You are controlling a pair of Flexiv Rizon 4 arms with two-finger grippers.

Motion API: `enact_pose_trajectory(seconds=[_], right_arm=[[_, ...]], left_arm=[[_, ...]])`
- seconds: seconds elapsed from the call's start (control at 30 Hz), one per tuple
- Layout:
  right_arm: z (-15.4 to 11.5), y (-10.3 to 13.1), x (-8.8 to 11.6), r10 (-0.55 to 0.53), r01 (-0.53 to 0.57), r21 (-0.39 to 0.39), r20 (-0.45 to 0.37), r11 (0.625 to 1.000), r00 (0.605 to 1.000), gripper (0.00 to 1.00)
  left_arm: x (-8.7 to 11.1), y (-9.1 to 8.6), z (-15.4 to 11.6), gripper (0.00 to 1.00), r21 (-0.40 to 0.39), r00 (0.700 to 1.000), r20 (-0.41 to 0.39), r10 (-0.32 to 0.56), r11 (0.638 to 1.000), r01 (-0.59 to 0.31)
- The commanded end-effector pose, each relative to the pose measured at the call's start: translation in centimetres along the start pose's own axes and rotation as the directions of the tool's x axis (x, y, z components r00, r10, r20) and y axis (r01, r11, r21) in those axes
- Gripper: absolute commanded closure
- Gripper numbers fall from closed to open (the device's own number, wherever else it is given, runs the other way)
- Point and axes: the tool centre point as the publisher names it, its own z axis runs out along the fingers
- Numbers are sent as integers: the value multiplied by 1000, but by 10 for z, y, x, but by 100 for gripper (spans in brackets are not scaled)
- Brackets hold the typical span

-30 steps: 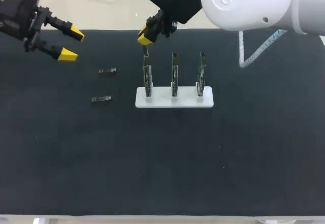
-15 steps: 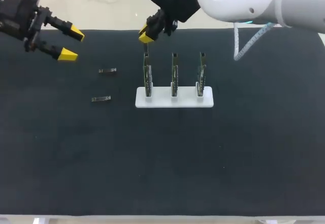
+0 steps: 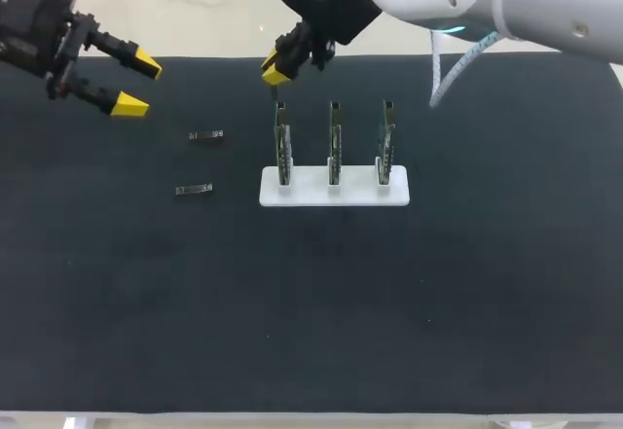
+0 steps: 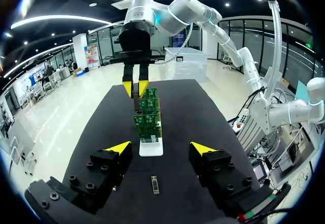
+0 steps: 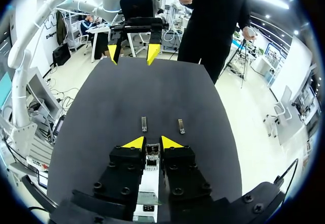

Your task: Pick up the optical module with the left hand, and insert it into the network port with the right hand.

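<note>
Right gripper [image 3: 274,67], pinched on the optical module [image 4: 136,96], moved down near the leftmost port board [image 3: 282,142] — not seated yet; left gripper [image 3: 138,85] stayed wide open, empty.

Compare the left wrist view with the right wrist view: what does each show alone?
Left wrist only: the green boards plainly in a row, the optical module hanging from the right end effector. Right wrist only: a second loose module. Both: the right and the open left end effector, white base, black table, one loose module.
</note>
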Motion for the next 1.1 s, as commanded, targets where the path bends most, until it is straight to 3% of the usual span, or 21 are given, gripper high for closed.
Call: enact_pose_trajectory(seconds=[0.03,1.1], right_arm=[[1,-4,1,1,-1,-15,3,1000,1000,100],[-3,4,7,29,-29,-17,-4,999,1000,100]], left_arm=[[0,1,0,0,1,1000,-3,-1,1000,1],[0,1,0,0,1,1000,-3,-1,1000,1]])
